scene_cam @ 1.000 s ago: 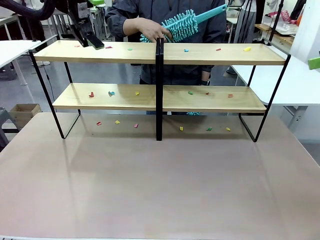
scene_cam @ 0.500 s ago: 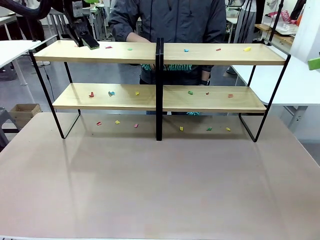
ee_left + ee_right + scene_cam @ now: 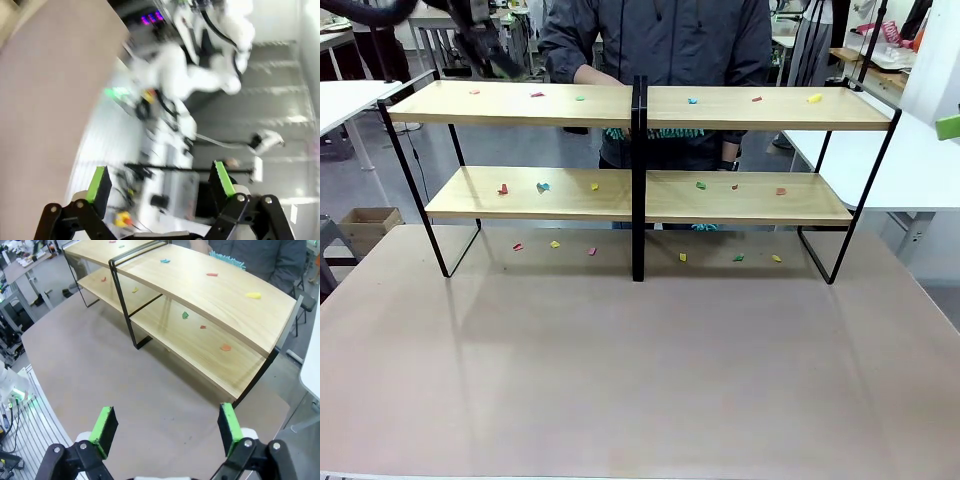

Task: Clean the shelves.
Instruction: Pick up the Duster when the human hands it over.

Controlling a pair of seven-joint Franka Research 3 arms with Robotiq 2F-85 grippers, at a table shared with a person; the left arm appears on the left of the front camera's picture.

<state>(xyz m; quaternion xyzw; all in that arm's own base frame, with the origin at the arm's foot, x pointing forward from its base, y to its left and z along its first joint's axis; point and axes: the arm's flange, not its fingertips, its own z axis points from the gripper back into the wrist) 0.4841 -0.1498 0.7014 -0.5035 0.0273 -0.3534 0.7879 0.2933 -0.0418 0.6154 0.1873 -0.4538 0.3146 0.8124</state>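
Note:
The shelves (image 3: 740,110) stand across the far half of the brown table, two light wooden boards on a black frame with a central post (image 3: 638,180). Several small coloured scraps (image 3: 692,100) lie on both boards and on the table under them. My left gripper (image 3: 485,45) is a dark blur above the top board's left end. In its wrist view the left gripper (image 3: 160,182) is open and holds nothing. My right gripper (image 3: 166,429) is open above the table, near the right end of the shelves (image 3: 200,295). A person (image 3: 660,40) stands behind, holding a teal duster (image 3: 660,132) low behind the top board.
The brown table (image 3: 640,370) stretches bare in front of the shelves. White tables stand at the left (image 3: 345,100) and at the right (image 3: 910,170). A cardboard box (image 3: 365,225) sits on the floor at the left.
The person has lowered the teal duster from above the top board to behind it. My left gripper has moved only slightly, still in the air above the top board's left end.

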